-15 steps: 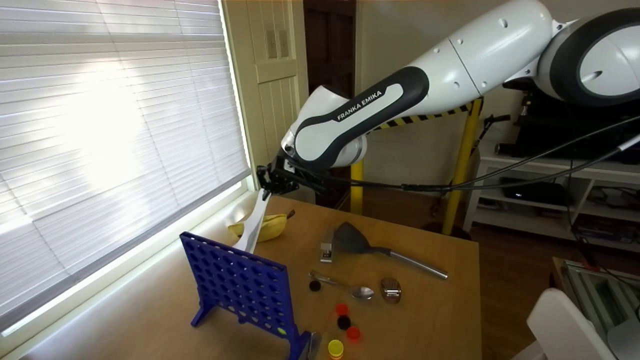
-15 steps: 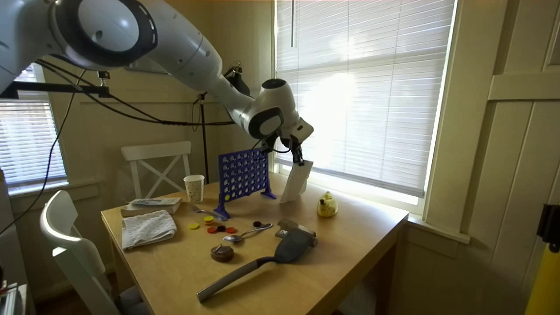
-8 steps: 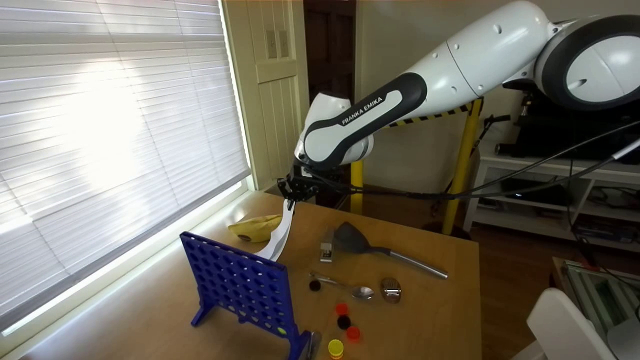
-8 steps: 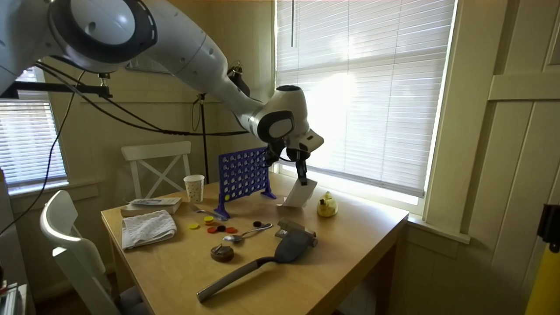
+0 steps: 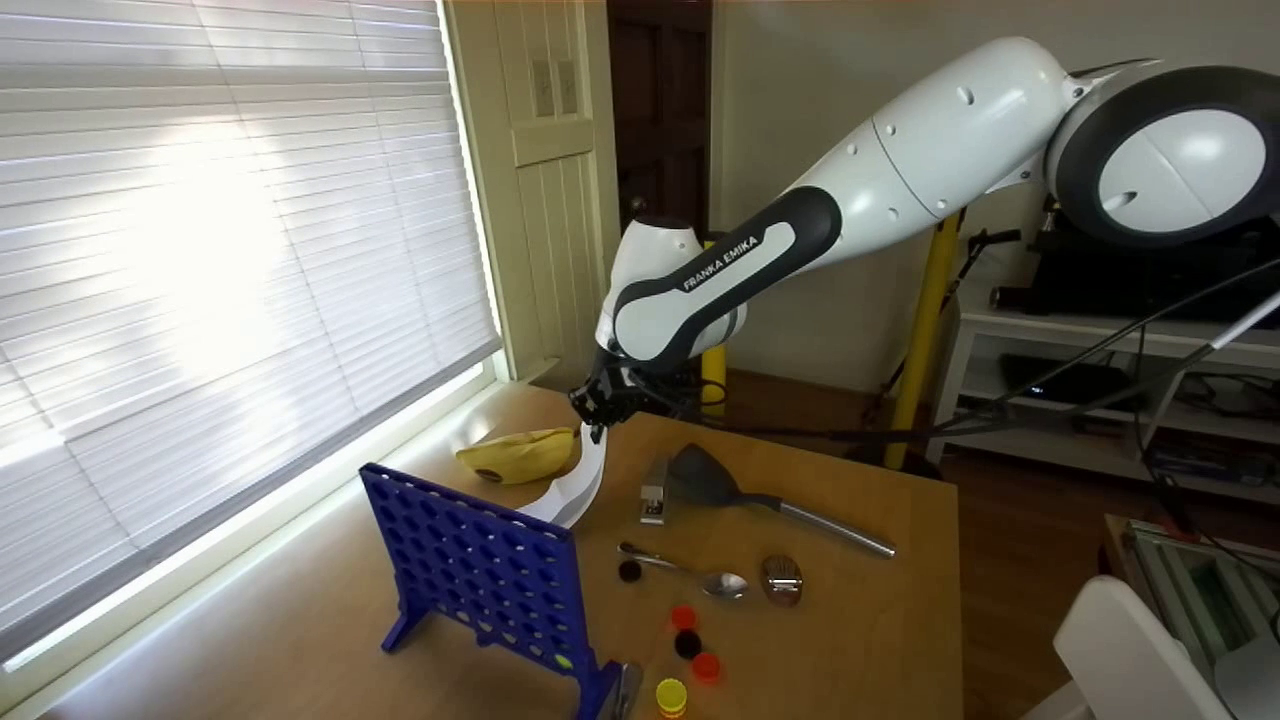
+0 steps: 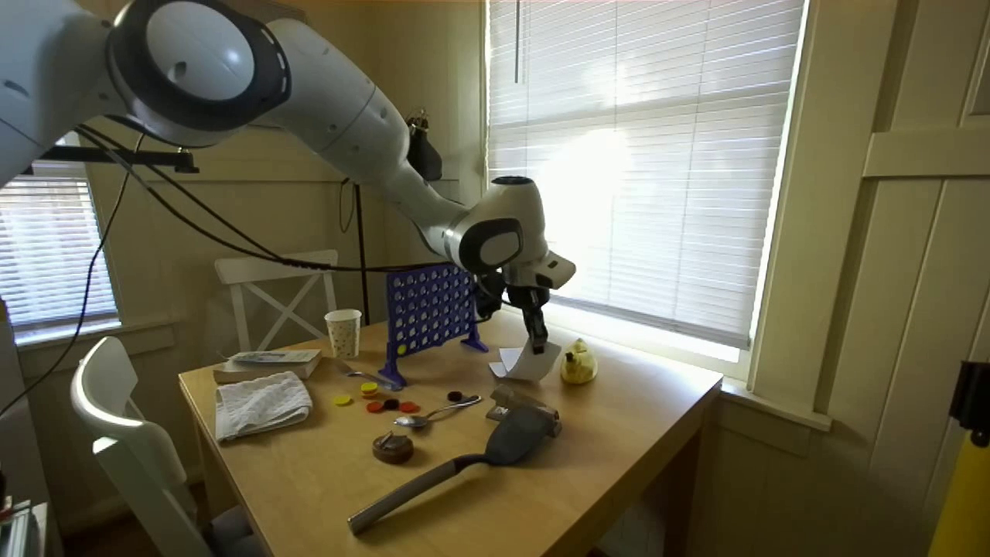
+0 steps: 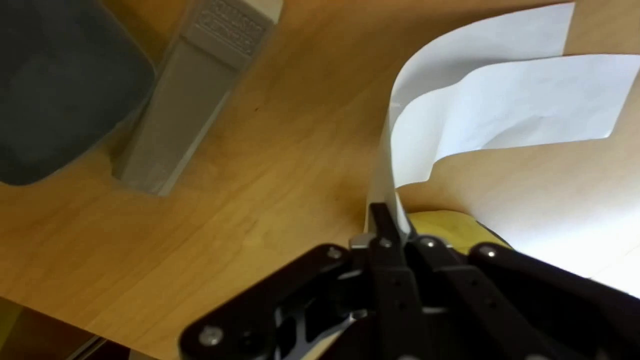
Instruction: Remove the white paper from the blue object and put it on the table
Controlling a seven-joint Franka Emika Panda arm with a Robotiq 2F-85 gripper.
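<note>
My gripper is shut on the white paper and holds one end above the table. In the wrist view the paper hangs from the fingertips as two layers, and its lower part curves out flat over the tabletop. In both exterior views the paper curls down onto the table beside the blue object, apart from it in an exterior view. The blue object, a grid frame with legs, stands upright. In an exterior view the gripper is beyond it, and the frame partly hides the paper.
A yellow banana-like thing lies close beside the paper and gripper. A grey-brown box-like piece and a dark spatula lie on the opposite side. A spoon, coloured discs and a cup are also on the table.
My gripper has moved down and away from the blue object, towards the banana-like thing. The paper, hanging fairly straight before, now bends with its lower part spread on the table.
</note>
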